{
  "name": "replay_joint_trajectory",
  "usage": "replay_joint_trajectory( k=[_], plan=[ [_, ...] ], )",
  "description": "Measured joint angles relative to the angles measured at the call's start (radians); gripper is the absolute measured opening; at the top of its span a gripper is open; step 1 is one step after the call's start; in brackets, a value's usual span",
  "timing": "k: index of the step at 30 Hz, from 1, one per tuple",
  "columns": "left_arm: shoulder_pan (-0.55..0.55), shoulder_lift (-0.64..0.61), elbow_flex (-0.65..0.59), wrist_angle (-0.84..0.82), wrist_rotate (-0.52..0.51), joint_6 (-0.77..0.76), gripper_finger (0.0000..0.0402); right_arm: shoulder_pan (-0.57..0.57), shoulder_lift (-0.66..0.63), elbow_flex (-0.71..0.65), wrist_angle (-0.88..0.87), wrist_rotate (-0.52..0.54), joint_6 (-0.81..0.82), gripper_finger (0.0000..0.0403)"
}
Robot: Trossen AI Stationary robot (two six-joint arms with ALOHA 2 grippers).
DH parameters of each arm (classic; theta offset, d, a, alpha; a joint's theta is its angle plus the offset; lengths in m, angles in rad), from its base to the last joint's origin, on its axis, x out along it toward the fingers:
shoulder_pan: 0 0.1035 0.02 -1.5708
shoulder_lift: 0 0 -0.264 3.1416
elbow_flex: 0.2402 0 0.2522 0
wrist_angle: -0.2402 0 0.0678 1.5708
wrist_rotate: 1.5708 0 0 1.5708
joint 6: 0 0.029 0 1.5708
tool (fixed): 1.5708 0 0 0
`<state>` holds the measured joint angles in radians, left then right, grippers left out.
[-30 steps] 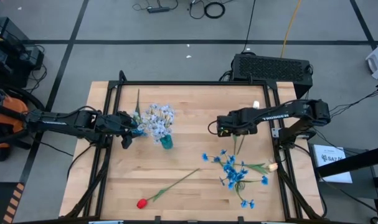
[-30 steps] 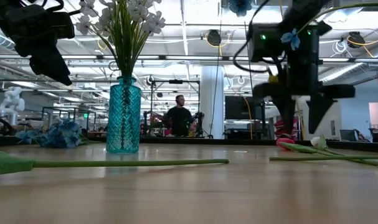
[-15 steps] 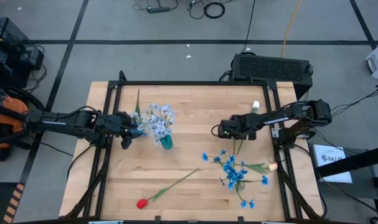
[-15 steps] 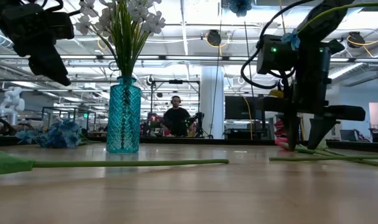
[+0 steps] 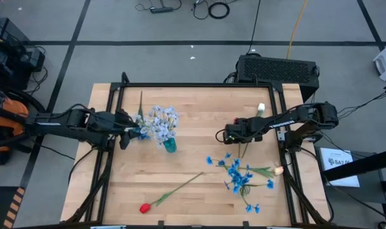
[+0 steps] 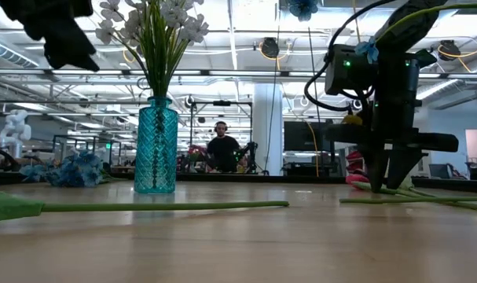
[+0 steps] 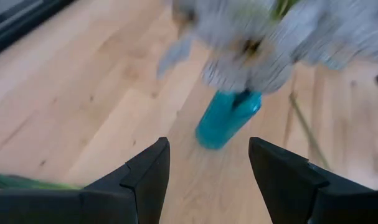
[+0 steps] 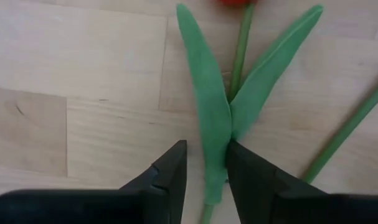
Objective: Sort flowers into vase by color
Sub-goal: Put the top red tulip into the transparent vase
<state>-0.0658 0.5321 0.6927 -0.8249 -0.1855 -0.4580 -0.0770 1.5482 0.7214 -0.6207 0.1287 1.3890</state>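
Item, right end effector (image 8: 204, 171): I see it low on the desk (image 5: 193, 114), fingers closing about a red tulip's green stem and leaf (image 8: 208, 118); grip not yet certain; left end effector (image 7: 207, 165): fingers apart, empty, beside the teal vase (image 5: 170, 145) holding pale sprays (image 5: 161, 121); blue sprays (image 5: 240, 175) and another red tulip (image 5: 145, 207) lie on the desk.

Robotics lab: open hall of rigs, ceiling trusses (image 6: 246, 75), floor cables (image 5: 208, 9).
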Motion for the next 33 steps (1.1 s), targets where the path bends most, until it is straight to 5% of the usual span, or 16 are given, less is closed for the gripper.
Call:
replay_joint_trajectory(
  k=[9,19,33],
  plan=[
    [0.000,-0.017,0.049,-0.008,-0.001,0.000,0.0223,0.018,0.071,0.008,-0.009,0.020,-0.072,0.0099],
    [0.000,-0.017,0.053,-0.008,0.063,-0.059,0.0223,0.028,0.040,0.000,-0.022,0.054,-0.220,0.0009],
    [0.000,-0.017,0.053,-0.026,0.066,-0.060,0.0223,0.092,-0.360,-0.006,-0.090,0.161,-0.388,0.0001]
  ],
)
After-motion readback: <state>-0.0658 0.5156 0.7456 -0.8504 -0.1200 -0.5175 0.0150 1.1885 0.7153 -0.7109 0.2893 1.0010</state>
